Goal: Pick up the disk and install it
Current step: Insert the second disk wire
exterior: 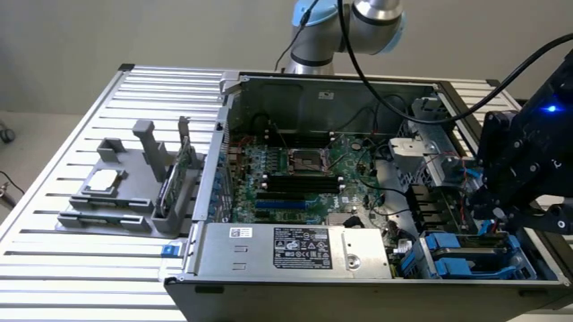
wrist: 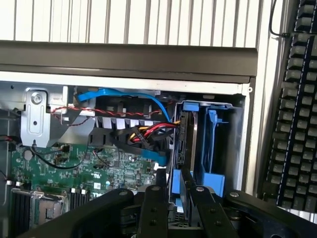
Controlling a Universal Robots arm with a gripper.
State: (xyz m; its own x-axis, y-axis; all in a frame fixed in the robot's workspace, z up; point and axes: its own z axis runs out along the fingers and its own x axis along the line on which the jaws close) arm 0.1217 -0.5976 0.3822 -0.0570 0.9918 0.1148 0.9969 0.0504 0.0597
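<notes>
Claw (wrist: 176,196) part open, nothing between fingers (wrist: 154,208), over drive bay (wrist: 205,144) at computer case (exterior: 358,288) corner. Disk face hidden. Power supply label (exterior: 300,247) print too small to read.

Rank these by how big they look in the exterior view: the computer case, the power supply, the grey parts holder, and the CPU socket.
1. computer case
2. power supply
3. grey parts holder, close to the power supply in apparent size, so that order is unsure
4. CPU socket

gripper (wrist: 177,198) hides the lower disk (wrist: 184,144) edge.
</notes>
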